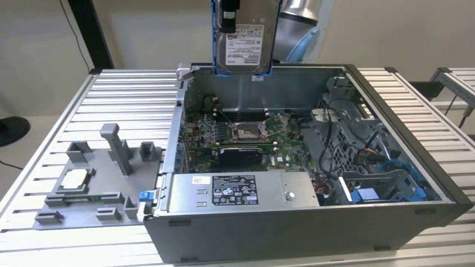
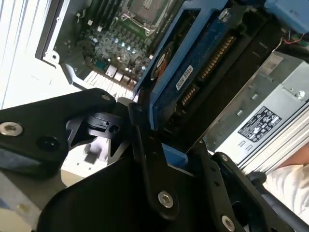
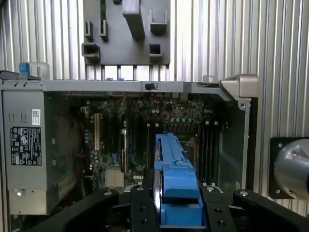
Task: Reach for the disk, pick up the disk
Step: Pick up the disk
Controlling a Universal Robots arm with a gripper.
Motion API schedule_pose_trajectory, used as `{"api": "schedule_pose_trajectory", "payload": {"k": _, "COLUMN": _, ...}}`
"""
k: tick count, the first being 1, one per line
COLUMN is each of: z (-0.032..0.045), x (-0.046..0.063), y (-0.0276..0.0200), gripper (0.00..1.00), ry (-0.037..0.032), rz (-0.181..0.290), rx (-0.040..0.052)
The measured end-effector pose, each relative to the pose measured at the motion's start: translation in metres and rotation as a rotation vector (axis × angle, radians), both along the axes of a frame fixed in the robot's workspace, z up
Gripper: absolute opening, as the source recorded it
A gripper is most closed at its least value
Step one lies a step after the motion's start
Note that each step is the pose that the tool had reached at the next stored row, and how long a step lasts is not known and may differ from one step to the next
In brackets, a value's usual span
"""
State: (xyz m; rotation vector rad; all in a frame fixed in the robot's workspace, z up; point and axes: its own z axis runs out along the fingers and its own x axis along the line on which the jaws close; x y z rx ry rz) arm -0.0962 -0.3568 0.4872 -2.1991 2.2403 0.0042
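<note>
1. We see the gripper (image 3: 177, 193) clenched on the disk (image 1: 245, 43), its fingers pressed to the blue rails (image 3: 174, 159) in both wrist views.
2. In the exterior view the disk hangs upright above the open computer case (image 1: 297, 236).

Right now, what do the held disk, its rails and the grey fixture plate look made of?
The disk looks metal: dull silver-grey body, white paper-like label. Its rails look plastic: matte blue, moulded shapes. The fixture plate is matte grey, probably plastic; can't confirm.
</note>
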Motion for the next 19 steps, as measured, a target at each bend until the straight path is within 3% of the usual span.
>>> {"api": "schedule_pose_trajectory", "payload": {"k": 19, "z": 0.0, "x": 0.073, "y": 0.0, "gripper": 0.0, "ry": 0.0001, "rz": 0.0, "rx": 0.0}}
